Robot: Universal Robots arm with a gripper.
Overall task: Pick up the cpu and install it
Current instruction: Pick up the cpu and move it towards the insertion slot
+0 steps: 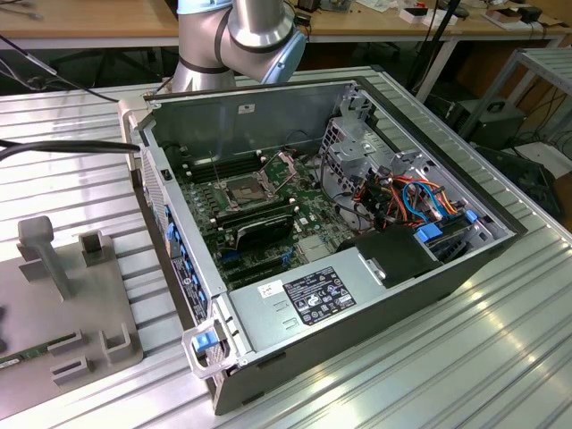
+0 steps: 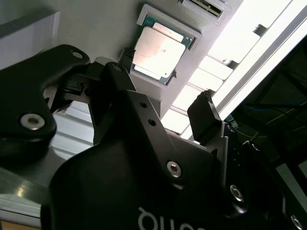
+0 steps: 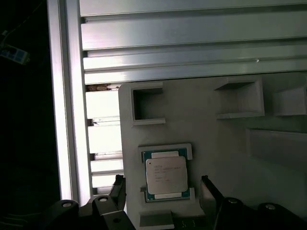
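First wrist view: cpu point(image 3: 166, 175) flat in grey holder point(image 3: 216, 143), beneath the spread, empty end effector point(image 3: 162, 186).

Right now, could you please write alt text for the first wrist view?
The cpu lies silver top up in a recess of a grey holder plate, between the two dark fingers of the open hand, both apart from it. A ribbed aluminium table lies beyond.

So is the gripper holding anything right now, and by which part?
Nothing is held. The gripper is open above the small square silver-topped cpu, not touching it; the cpu lies in a recess of the grey holder plate.
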